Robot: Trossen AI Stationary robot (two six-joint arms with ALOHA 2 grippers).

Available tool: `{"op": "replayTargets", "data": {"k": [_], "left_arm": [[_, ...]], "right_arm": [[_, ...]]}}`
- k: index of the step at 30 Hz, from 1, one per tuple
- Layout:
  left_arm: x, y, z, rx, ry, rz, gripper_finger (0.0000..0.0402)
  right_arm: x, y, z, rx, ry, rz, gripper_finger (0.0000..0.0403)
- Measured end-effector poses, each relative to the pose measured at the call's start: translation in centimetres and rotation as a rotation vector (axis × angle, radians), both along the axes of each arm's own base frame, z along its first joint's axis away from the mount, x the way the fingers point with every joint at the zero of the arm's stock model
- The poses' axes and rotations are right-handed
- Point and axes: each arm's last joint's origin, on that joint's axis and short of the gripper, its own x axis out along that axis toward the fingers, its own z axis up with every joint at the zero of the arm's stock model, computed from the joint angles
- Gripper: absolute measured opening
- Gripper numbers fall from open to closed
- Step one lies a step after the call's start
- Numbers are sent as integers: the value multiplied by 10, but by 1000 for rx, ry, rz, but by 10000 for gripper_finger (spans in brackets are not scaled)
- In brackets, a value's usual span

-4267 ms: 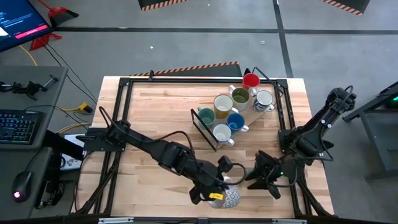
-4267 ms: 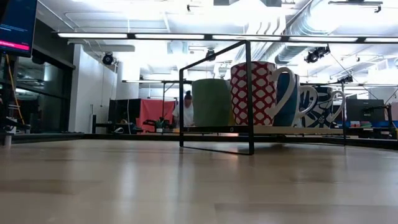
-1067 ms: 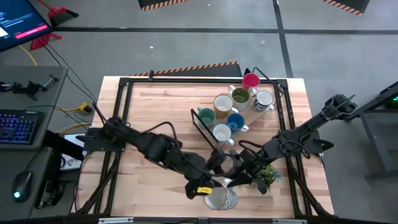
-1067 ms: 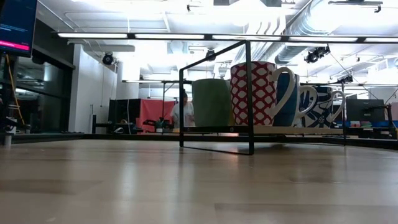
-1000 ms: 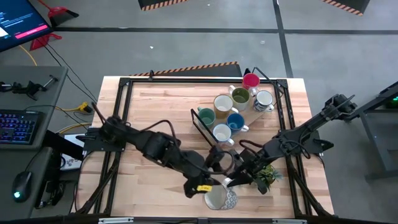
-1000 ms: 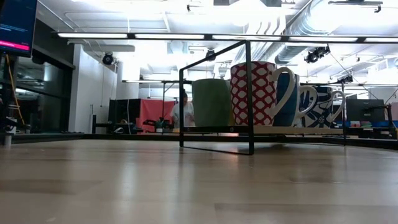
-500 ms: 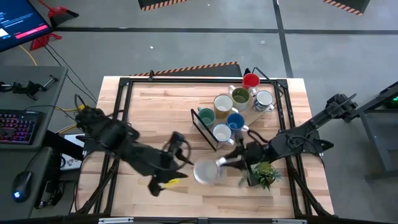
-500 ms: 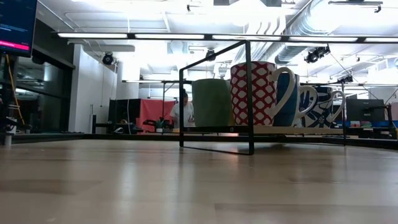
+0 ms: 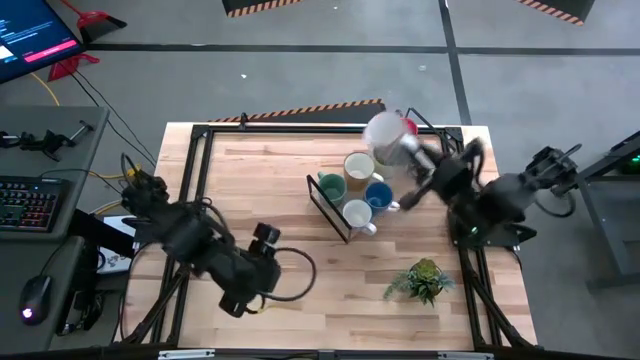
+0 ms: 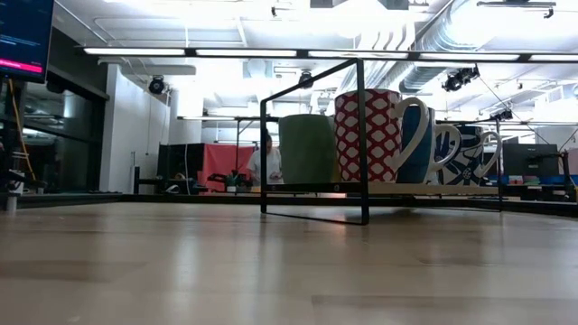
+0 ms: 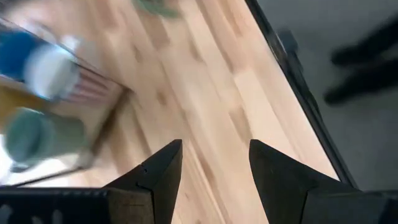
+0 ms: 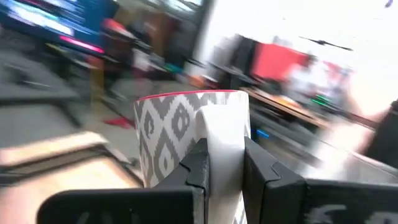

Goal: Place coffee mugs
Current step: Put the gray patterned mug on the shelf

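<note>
A grey-and-white patterned coffee mug point(image 9: 385, 135) hangs above the far end of the black wire rack point(image 9: 322, 204), with my right gripper point(image 9: 415, 160) shut on it. In the rack stand a teal mug point(image 9: 331, 187), a cream one point(image 9: 359, 167), a blue one point(image 9: 378, 195) and a white one point(image 9: 356, 213). A red mug point(image 9: 406, 124) peeks out behind the held mug. My left gripper point(image 9: 266, 237) hovers open over the table's left half, nothing between its fingers point(image 11: 160, 171). The low view shows the rack's mugs point(image 10: 370, 135) and no gripper. My right gripper pinches the patterned mug's handle point(image 12: 222, 143) between its two fingers point(image 12: 198, 163). The fingers come about level from the table's right side, pointing toward the far left. The mug stands upright in the hold, rim point(image 12: 189, 94) up, lifted clear of the table and the rack.
A small green potted plant point(image 9: 420, 280) stands on the table near the front right. A black frame point(image 9: 200, 150) runs along the table's edges. Bare wood point(image 9: 260, 180) lies left of the rack.
My left gripper has let go of the patterned mug near the table's front and drawn back toward the left edge. My right gripper has carried the mug up and toward the far edge, from the front middle over the rack's far end.
</note>
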Motion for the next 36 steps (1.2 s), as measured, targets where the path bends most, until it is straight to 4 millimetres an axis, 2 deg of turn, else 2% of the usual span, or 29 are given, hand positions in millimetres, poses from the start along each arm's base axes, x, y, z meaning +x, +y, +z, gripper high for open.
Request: {"op": "replayTargets", "data": {"k": [2,5,9,13,18,22,27,31,36], "left_arm": [[4,0,-18,3,91,-28,177],[6,4,-45,8,229,-39,177],[-9,24,-74,-9,347,-26,177],[-33,50,-102,-96,338,46,177],[-63,77,-120,-223,219,129,177],[-80,91,-122,-263,163,165,177],[-88,100,-116,-269,102,184,177],[-90,103,-113,-269,84,179,177],[-91,104,-112,-272,80,182,177]], "right_arm": [[-7,-5,12,9,28,-83,26],[-14,-9,24,19,16,-83,26],[-22,-19,32,36,-10,-98,26],[-26,-30,34,39,-13,-141,26],[-18,-45,30,36,-16,-223,26],[-6,-57,11,37,-18,-306,26],[5,-62,-38,44,-29,-333,26],[-8,-58,-75,109,-143,-301,26],[-20,-53,-110,171,-232,-247,26]]}}
